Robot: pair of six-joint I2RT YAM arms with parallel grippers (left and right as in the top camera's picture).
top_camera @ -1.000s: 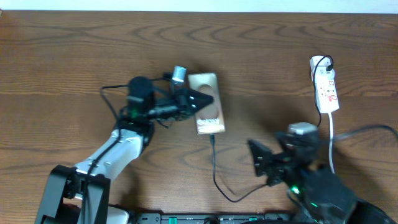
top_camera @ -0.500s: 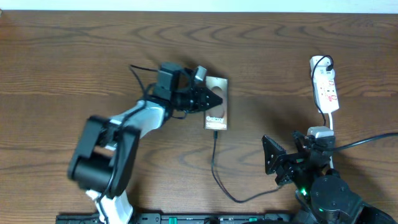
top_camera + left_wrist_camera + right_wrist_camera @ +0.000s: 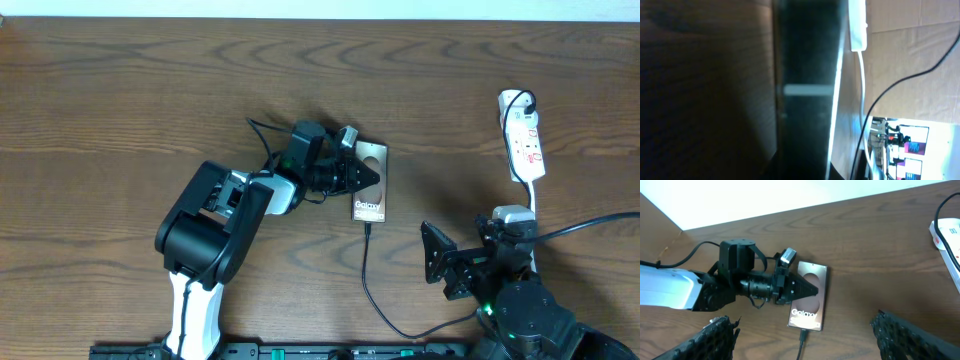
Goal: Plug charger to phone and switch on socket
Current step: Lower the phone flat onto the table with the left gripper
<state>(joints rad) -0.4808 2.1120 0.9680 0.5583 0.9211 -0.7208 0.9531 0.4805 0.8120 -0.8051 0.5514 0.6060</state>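
Just above the wooden table [image 3: 120, 90], the phone [image 3: 372, 203] is held flat near the middle, screen up with its "Galaxy" lettering showing. Its long axis runs toward and away from the robot. The charger [image 3: 363, 270] meets the phone's near short edge and appears to be plugged in, though the joint is too small to confirm. From there the thin black cable curves back toward the robot's base.

The left end effector [image 3: 368, 172] reaches in from the phone's left side, closed to a point with its tip over the upper screen. It grips the phone.

The step that seems to remain concerns the socket [image 3: 523, 135], which sits well apart at the far right of the table. It lies lengthwise in the same direction as the phone. The right end effector [image 3: 460, 252] hovers open and empty at the near right, clearly the nearer arm. The strip lies ahead of it and slightly to its right.

The socket's white cord [image 3: 531, 195] trails back toward that arm and lies along the approach, as does a black cable.
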